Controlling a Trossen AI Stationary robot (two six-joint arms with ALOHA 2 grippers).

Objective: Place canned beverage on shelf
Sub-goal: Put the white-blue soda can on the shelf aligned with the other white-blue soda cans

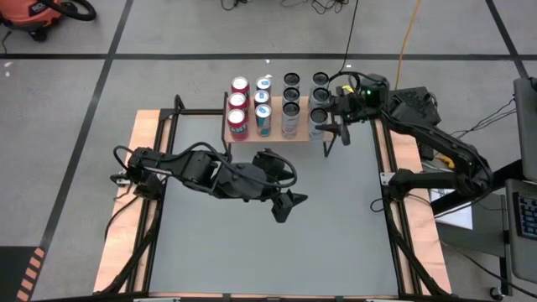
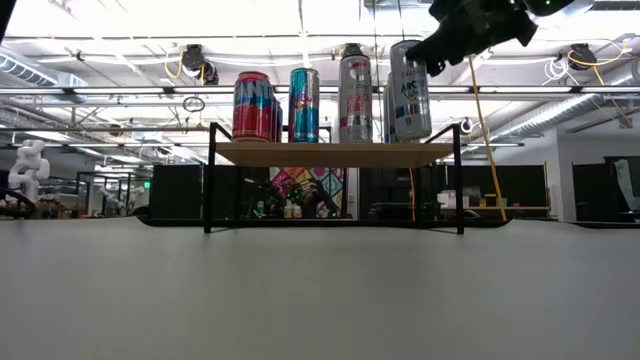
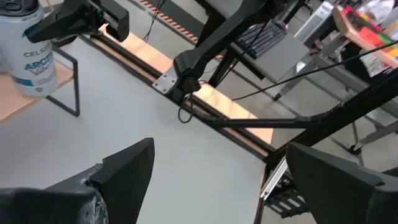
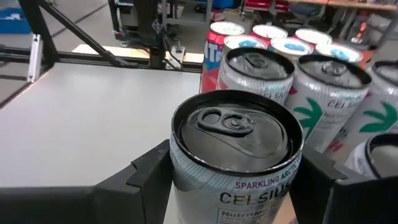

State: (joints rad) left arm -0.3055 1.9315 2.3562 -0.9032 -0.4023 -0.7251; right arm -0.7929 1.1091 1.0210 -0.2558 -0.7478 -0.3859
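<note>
The right gripper is holding its jaws around the white can at the shelf front corner; careless withdrawal risks toppling it off. The left gripper, jaws wide and empty, is idling over the desk. Count: twelve cans, one shelf.

I'm looking straight down over the whole table, and level across it from tabletop height. Both views are sharing the shelf; my wrist cameras are sitting close.
</note>
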